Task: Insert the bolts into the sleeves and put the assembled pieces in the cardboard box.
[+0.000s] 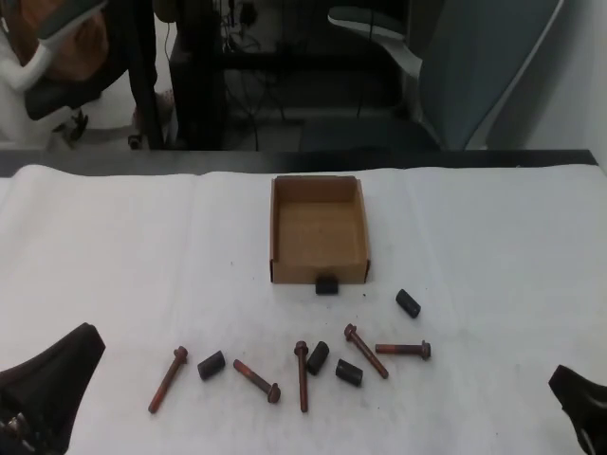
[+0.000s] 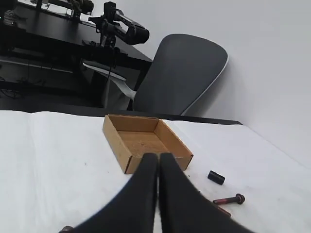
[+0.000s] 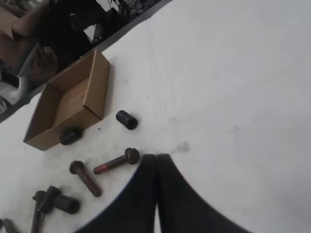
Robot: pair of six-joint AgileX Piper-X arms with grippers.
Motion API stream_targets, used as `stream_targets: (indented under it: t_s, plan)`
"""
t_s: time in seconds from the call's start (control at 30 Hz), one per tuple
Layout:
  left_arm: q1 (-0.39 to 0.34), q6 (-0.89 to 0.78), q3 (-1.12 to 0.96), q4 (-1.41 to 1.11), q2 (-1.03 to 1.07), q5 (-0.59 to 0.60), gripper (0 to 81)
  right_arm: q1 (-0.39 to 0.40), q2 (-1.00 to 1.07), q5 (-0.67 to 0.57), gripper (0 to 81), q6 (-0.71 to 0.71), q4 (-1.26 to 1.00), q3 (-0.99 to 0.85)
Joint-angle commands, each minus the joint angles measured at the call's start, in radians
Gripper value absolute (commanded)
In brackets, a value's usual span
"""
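An open cardboard box (image 1: 272, 227) sits mid-bench with nothing inside. Several rusty bolts (image 1: 167, 379) (image 1: 403, 349) and black sleeves (image 1: 211, 365) (image 1: 408, 302) lie loose in front of it; one sleeve (image 1: 326, 283) rests against the box's front wall. My left gripper (image 2: 158, 156) is shut on nothing, low over the cloth, short of the box (image 2: 116, 141). My right gripper (image 3: 156, 158) is also shut and holds nothing; it sits well to the right of the nearest bolt (image 3: 116, 161), with a sleeve (image 3: 127, 119) and the box (image 3: 97, 87) beyond.
A white cloth (image 1: 493, 246) covers the bench. The arms' dark bodies show at the near left (image 1: 47, 384) and near right (image 1: 579, 403) corners. Office chairs (image 2: 184, 73) and a dark desk stand behind the bench's far edge.
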Motion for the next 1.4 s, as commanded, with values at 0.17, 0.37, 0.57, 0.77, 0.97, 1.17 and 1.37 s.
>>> stream_targets:
  t_s: [0.17,0.37,0.57,0.77,0.97,1.17,1.37]
  plan:
    - [-0.001,0.016,-0.011,0.011,0.004,0.004,32.5,0.001,-0.003,-0.021,0.6,0.045,-0.046,-0.011]
    - [-0.001,0.016,-0.011,0.010,0.004,0.000,39.2,0.001,-0.003,0.072,0.6,0.059,-0.057,-0.011]
    - [-0.001,0.016,-0.011,0.027,0.004,0.002,39.2,0.001,-0.003,-0.056,0.6,0.030,-0.057,-0.011]
    - [-0.052,0.061,-0.019,0.115,0.040,-0.064,39.1,0.021,0.056,-0.353,18.9,-0.133,0.028,-0.066]
    - [-0.164,0.139,-0.141,0.184,0.260,-0.137,39.1,0.046,0.246,-0.282,31.8,-0.340,0.181,-0.300]
    - [-0.269,0.218,-0.338,0.272,0.589,-0.255,39.1,0.091,0.547,-0.227,31.8,-0.575,0.336,-0.568]
    - [-0.291,0.253,-0.541,0.486,0.910,-0.346,39.1,0.122,0.884,-0.238,37.9,-0.707,0.517,-0.822]
